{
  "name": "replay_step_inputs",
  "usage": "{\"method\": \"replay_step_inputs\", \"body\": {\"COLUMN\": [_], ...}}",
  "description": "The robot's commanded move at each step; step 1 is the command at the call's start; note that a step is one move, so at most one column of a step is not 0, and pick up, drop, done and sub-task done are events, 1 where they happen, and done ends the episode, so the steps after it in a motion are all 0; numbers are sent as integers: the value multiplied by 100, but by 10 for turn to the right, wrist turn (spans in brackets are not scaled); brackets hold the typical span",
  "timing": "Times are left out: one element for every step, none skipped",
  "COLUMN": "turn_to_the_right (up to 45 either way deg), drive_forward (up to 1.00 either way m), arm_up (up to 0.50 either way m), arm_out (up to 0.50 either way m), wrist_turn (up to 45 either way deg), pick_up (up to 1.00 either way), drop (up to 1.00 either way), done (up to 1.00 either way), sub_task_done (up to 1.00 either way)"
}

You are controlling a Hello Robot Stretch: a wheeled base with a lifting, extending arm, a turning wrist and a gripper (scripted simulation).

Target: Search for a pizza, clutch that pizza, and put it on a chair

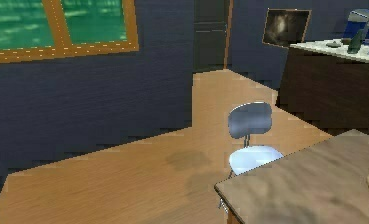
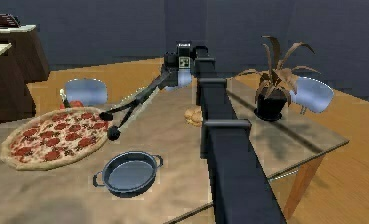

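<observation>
Pizza (image 2: 54, 137) on table (image 2: 42, 192); chair (image 1: 252, 122) at table corner; open floor (image 1: 112, 175) beyond

Forward view: looks ahead and slightly down over the wood floor (image 1: 142, 170) to a blue wall (image 1: 112, 90) with a window (image 1: 62, 25); a worktop (image 1: 312, 185) corner lies close at bottom right, with a chair (image 1: 254, 128) just past it.
Arm side view: looks out sideways from close above that worktop, along the arm (image 2: 227, 150).
Shared: the worktop; the dark cabinet (image 1: 327, 85) at the forward view's right appears at the arm side view's left edge.
</observation>
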Motion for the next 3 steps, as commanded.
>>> {"method": "replay_step_inputs", "body": {"turn_to_the_right": [0, 0, 450], "drive_forward": [0, 0, 0], "arm_up": [0, 0, 0], "arm_out": [0, -46, 0], "wrist_turn": [-90, 0, 0], "pick_up": [0, 0, 0], "drop": [0, 0, 0], "done": [0, 0, 0], "sub_task_done": [0, 0, 0]}}
